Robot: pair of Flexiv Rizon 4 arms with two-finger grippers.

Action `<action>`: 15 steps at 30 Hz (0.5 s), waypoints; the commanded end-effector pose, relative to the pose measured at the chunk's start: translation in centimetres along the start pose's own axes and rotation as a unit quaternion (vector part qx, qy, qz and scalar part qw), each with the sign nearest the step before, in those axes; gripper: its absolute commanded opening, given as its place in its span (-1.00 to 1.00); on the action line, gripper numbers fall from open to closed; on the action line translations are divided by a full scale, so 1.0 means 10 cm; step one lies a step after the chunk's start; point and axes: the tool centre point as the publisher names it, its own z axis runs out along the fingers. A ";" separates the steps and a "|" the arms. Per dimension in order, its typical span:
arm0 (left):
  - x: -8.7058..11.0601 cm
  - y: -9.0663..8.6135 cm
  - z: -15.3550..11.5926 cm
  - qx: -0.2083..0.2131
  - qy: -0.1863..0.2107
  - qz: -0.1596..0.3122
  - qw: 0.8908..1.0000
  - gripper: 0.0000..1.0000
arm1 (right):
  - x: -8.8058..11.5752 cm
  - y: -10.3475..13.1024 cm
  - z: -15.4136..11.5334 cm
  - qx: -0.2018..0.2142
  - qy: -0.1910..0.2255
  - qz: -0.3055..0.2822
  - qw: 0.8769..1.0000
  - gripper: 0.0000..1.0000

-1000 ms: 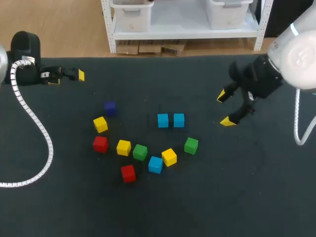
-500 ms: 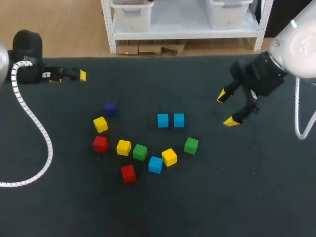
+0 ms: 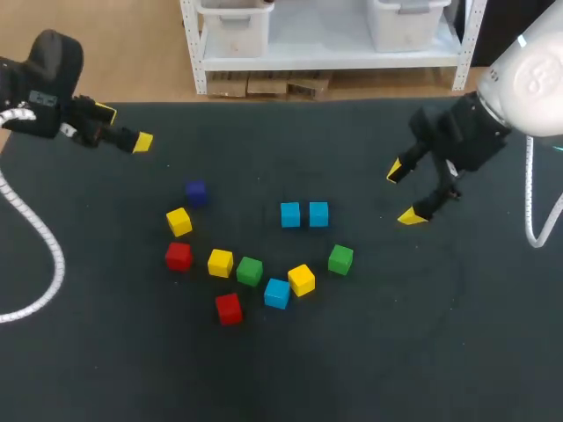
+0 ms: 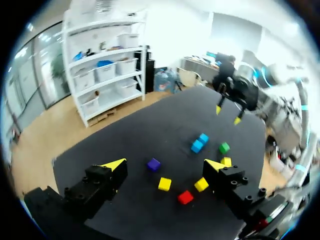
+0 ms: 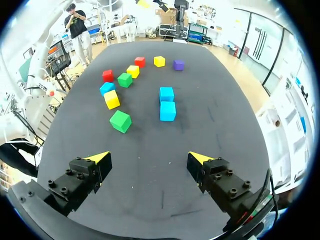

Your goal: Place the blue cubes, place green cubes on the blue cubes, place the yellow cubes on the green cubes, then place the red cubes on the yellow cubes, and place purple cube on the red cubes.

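— Two blue cubes point(image 3: 290, 214) sit side by side mid-worktop point(image 3: 440, 352); other cubes point(image 3: 249, 271) scattered near them.
— And the fingers?
— Left gripper point(image 3: 123, 127) and right gripper point(image 3: 401, 193) both spread wide, holding nothing.

No text or labels can be read.

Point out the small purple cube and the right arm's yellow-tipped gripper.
small purple cube point(image 3: 196, 192): head view, top face.
right arm's yellow-tipped gripper point(image 3: 400, 194): head view, midway between its fingertips.
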 end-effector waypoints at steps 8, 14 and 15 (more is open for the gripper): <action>0.12 -0.04 -0.26 0.115 0.164 0.382 0.902 1.00 | 0.01 -0.01 0.00 -0.001 -0.002 0.000 1.000 1.00; 0.12 -0.04 -0.26 0.115 0.164 0.382 0.902 1.00 | 0.01 -0.01 0.00 -0.001 -0.002 0.000 1.000 1.00; 0.12 -0.04 -0.26 0.115 0.164 0.382 0.902 1.00 | 0.01 -0.01 0.00 -0.001 -0.002 0.000 1.000 1.00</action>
